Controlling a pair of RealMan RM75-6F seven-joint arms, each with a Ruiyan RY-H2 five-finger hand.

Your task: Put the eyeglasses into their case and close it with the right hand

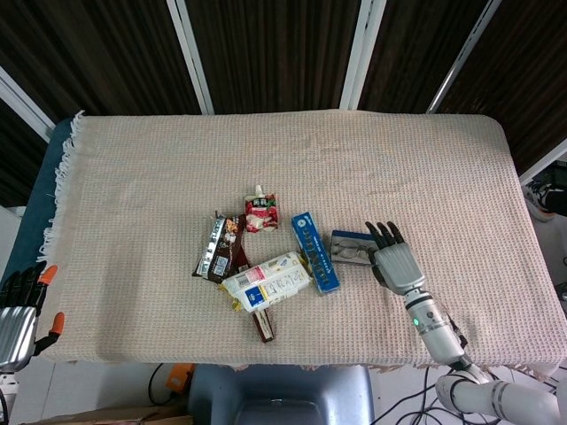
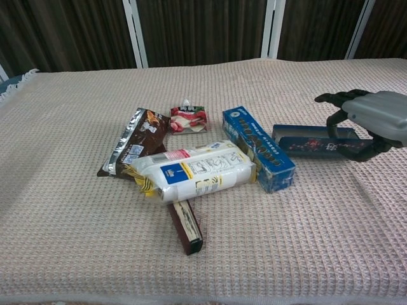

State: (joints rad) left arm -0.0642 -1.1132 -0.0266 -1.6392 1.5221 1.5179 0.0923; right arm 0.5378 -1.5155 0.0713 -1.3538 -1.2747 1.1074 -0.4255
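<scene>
Beige woven cloth (image 1: 266,159): it covers the whole table, and everything I am working with lies on it.
Right hand (image 1: 394,263): my right hand hovers low at the right of the scene, fingers at the right end of the case and touching it; I cannot tell whether they grasp it.
Eyeglass case (image 2: 315,140): I see it lying flat, long side left to right, just right of the blue box, with its lid not fully down.
Eyeglasses (image 1: 347,251): from the head view I can make them out faintly inside the case; the chest view hides them behind the case wall.
Blue box (image 2: 257,147): it lies diagonally at centre, its near end close to the left end of the case.
White packet (image 2: 197,172): it rests left of the blue box, over a dark bar (image 2: 185,227).
Brown wrapper (image 2: 135,141): it lies furthest left in the pile.
Red pouch (image 2: 188,119): it sits at the far side of the pile.
Left hand (image 1: 19,305): it hangs off the table's near left edge, fingers released and holding nothing.
</scene>
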